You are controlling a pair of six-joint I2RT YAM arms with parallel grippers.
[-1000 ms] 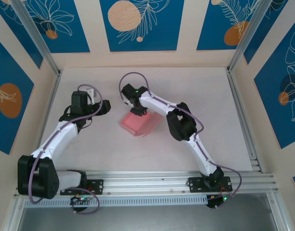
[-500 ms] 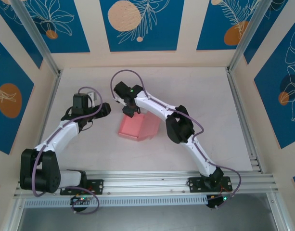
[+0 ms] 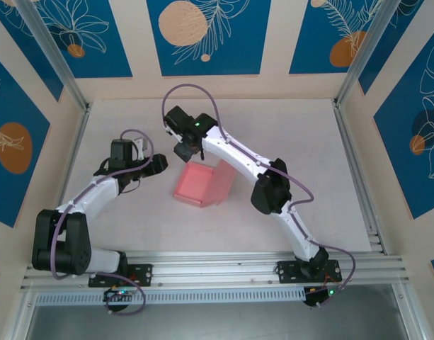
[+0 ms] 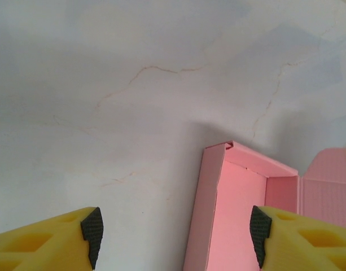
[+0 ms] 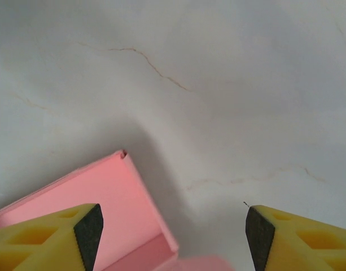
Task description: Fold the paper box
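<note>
The half-formed paper box (image 3: 201,185) sits mid-worktop (image 3: 294,134), walls raised; the left claw (image 3: 158,164) and right claw (image 3: 184,151) hover at its left and far edges, both released, probably poised to finish folding

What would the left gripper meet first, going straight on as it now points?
Probably the pale marbled tabletop, just beside the wall of the open pink paper box; depth is unclear.

Looks like a robot lab test cell: aluminium posts (image 3: 55,60) at ten and two o'clock, leaf-print wall panels (image 3: 202,35) at twelve, marbled table (image 3: 301,134), mounting rail (image 3: 217,265) at six.
</note>
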